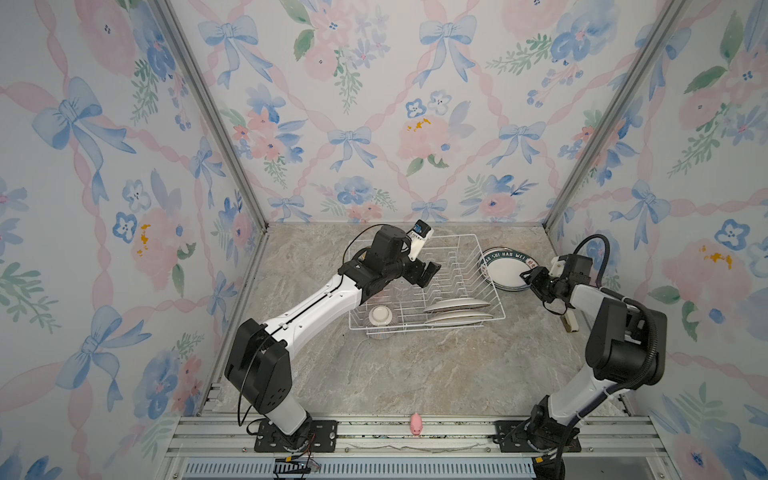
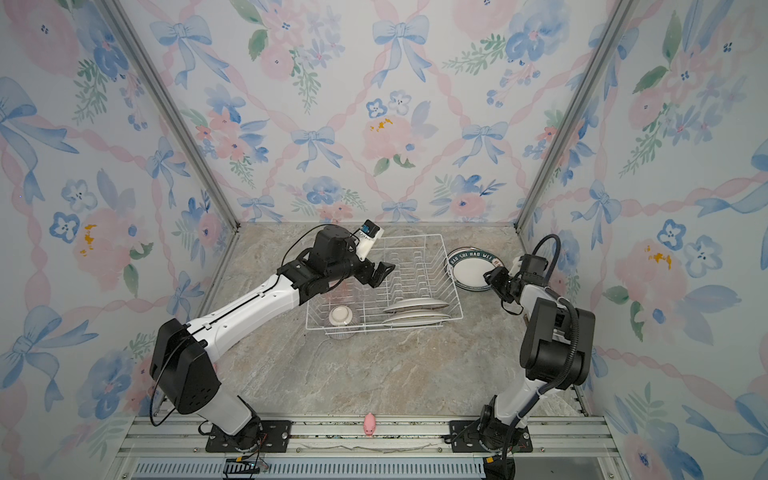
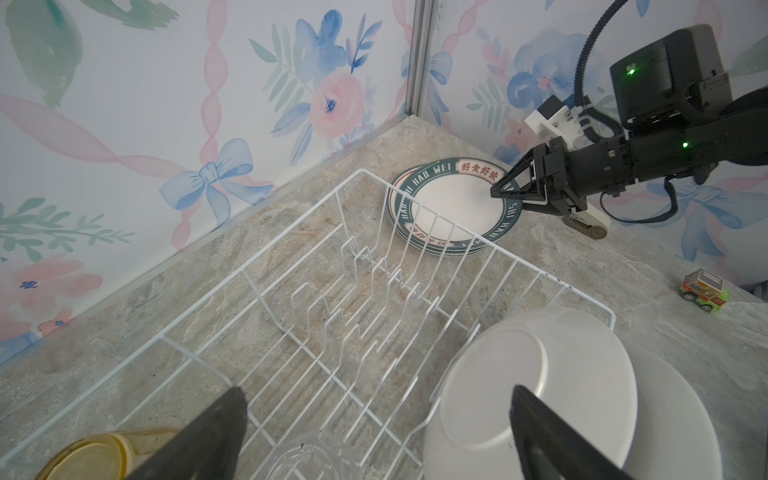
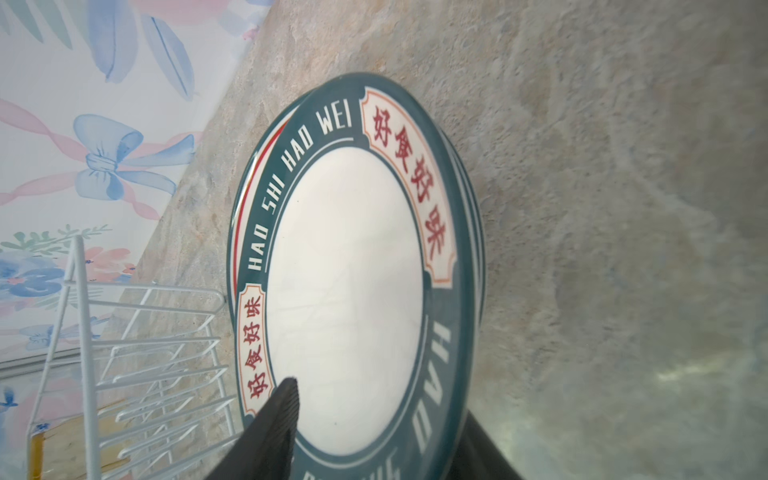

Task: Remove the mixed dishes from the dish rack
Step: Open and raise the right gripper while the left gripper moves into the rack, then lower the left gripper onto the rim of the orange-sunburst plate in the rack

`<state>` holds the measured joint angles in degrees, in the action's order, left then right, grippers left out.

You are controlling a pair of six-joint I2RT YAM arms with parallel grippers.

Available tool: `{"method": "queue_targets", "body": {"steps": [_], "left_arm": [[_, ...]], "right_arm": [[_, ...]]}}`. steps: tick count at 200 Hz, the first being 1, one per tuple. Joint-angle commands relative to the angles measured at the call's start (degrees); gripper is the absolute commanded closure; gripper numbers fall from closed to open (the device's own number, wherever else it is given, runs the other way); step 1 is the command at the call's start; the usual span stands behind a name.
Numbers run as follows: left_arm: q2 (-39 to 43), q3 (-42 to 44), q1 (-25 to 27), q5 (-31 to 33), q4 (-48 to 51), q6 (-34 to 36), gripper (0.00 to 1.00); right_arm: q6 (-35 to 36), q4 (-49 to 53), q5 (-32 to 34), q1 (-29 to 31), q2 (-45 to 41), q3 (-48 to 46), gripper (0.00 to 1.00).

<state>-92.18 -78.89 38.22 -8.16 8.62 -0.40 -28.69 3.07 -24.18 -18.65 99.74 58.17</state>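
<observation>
The white wire dish rack holds two upright white plates, an upturned striped bowl, a clear tumbler and a yellow tumbler. My left gripper hangs open over the rack, above the clear tumbler, holding nothing. To the right of the rack, dark-rimmed lettered plates lie stacked flat on the table. My right gripper is open, its jaws apart around the stack's rim.
A small pink pig toy sits on the front rail. A toy car and a beige object lie on the table near the right arm. Flowered walls close in the back and sides.
</observation>
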Motion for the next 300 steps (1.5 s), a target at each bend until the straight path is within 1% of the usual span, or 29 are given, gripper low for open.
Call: {"method": "queue_targets", "body": {"steps": [1, 96, 120, 139, 172, 178, 208, 227, 239, 256, 286, 300], "left_arm": [[1.39, 1.11, -0.51, -1.16, -0.67, 0.23, 0.02], [1.74, 2.12, -0.44, -1.8, -0.53, 0.35, 0.02], [1.5, 2.34, -0.25, -2.93, -0.26, 0.98, 0.02], [1.57, 2.65, 0.86, -3.75, 0.36, 3.15, 0.02], [1.9, 2.6, 2.6, -5.8, 4.03, 6.51, 0.03], [2.11, 2.95, 3.09, -5.48, 4.48, 7.19, 0.02], [4.18, 6.49, 8.28, 0.35, 4.67, 13.59, 0.02], [4.29, 6.82, 9.81, 2.72, 5.49, 15.31, 0.03], [3.73, 6.49, 9.95, 3.56, 5.67, 15.54, 0.05], [2.31, 5.71, 10.19, 3.86, 5.96, 16.21, 0.11], [-0.24, 4.13, 10.52, 7.25, 6.14, 17.07, 0.18], [-1.13, 3.43, 10.56, 7.21, 6.46, 17.67, 0.25]], "right_arm": [[4.13, 6.23, 3.2, 0.55, -0.39, 1.82, 0.46], [4.33, 5.66, 2.84, 2.2, 4.29, 3.88, 0.45], [4.54, 5.92, 3.35, 1.92, 3.82, 3.4, 0.44], [4.55, 6.07, 3.07, 0.94, 2.45, 2.14, 0.43], [4.57, 5.9, 2.03, -1.87, -4.36, -3.26, 0.44], [4.75, 6.14, 2.1, -2.21, -6.23, -4.25, 0.44], [6.7, 9.66, 3.5, -2.61, -14.94, -6.79, 0.44], [7.74, 12.55, 3.94, -2.17, -19.55, -6.17, 0.45], [7.97, 13.66, 4.31, -1.88, -22.7, -5.72, 0.46], [8.02, 14.84, 4.66, -1.24, -26.03, -4.97, 0.46], [8.03, 15.91, 5.21, -0.33, -30.07, -4.41, 0.46], [7.95, 16.05, 5.33, -0.21, -31.36, -4.56, 0.46]]}}
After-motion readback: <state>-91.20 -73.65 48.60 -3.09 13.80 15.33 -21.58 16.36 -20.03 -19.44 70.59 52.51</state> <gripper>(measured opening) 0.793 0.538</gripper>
